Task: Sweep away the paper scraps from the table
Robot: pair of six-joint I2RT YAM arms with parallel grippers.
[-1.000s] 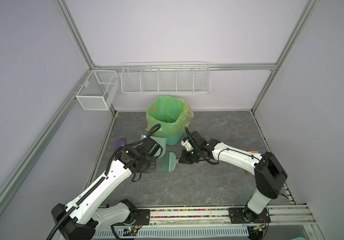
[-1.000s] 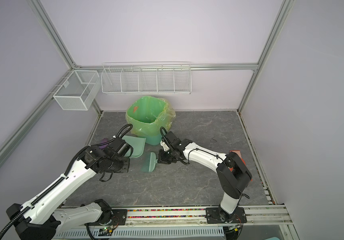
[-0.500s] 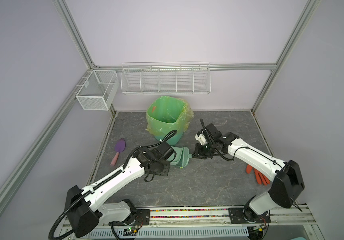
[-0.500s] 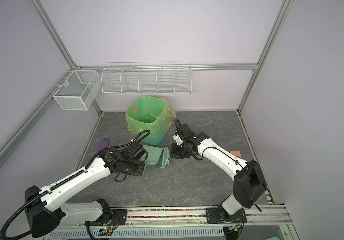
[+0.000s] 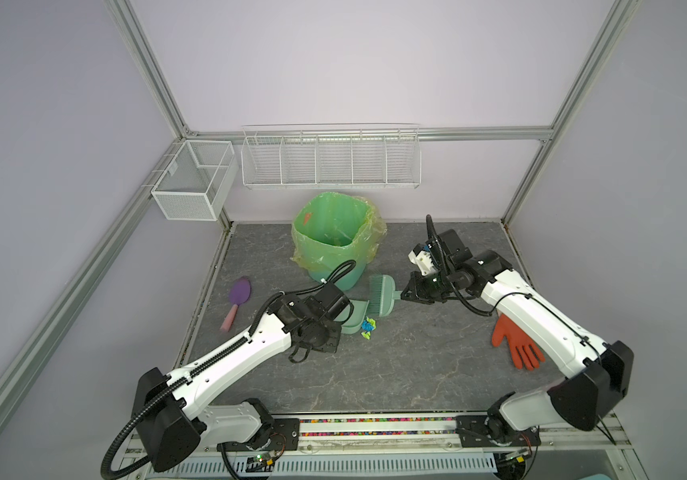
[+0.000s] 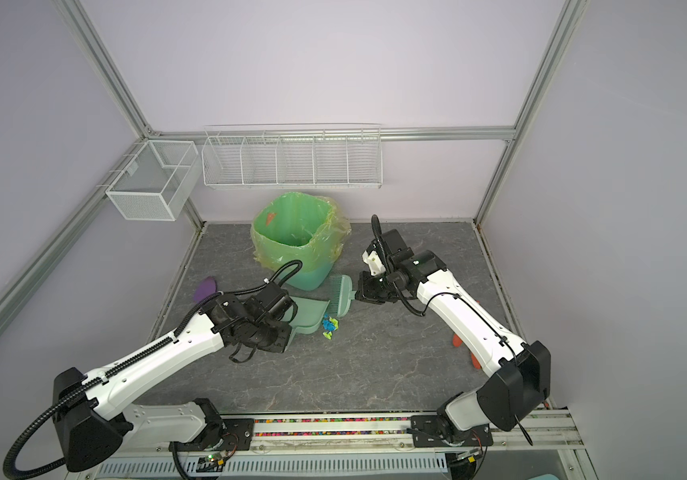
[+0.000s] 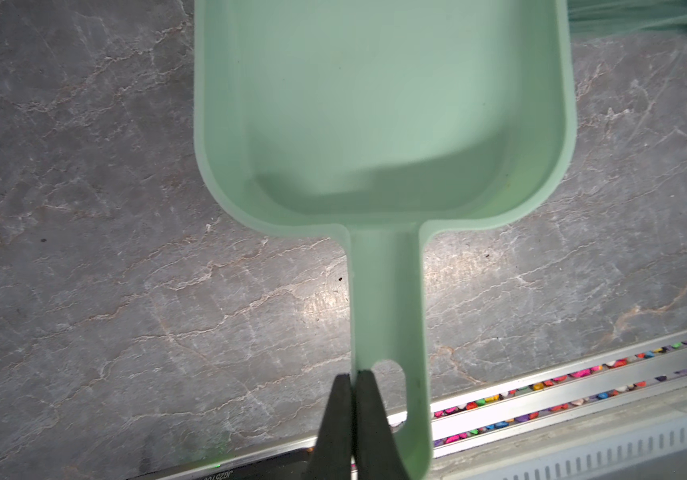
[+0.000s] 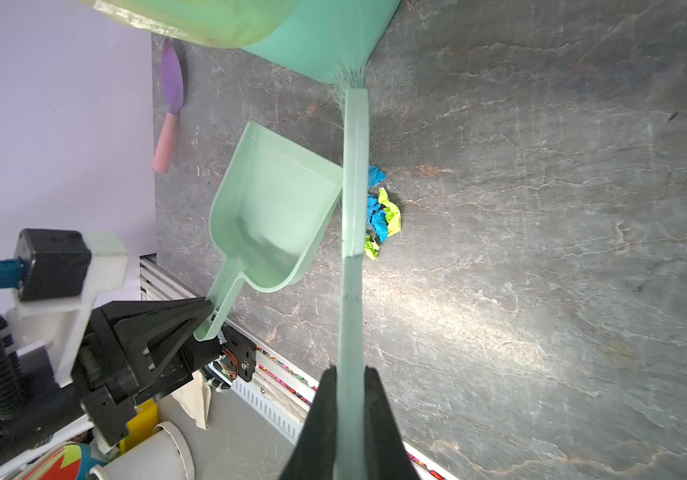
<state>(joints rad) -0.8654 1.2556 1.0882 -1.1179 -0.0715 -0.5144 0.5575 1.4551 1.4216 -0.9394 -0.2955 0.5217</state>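
— Grey marbled table inside lilac walls. Where are the paper scraps?
— Blue and lime bits in one small clump on the table, just in front of the green-lined bin.
— And the tools?
— A mint brush stands edge-on just beside the clump. The dustpan lies on the clump's far side, its mouth facing the scraps, also in front of the bin.
— Pincers?
— The left gripper is pinched on the dustpan's handle end. The right gripper is clamped on the brush handle.
— Anything else?
— An orange glove lies well right of the bin, and a purple trowel lies left of it.
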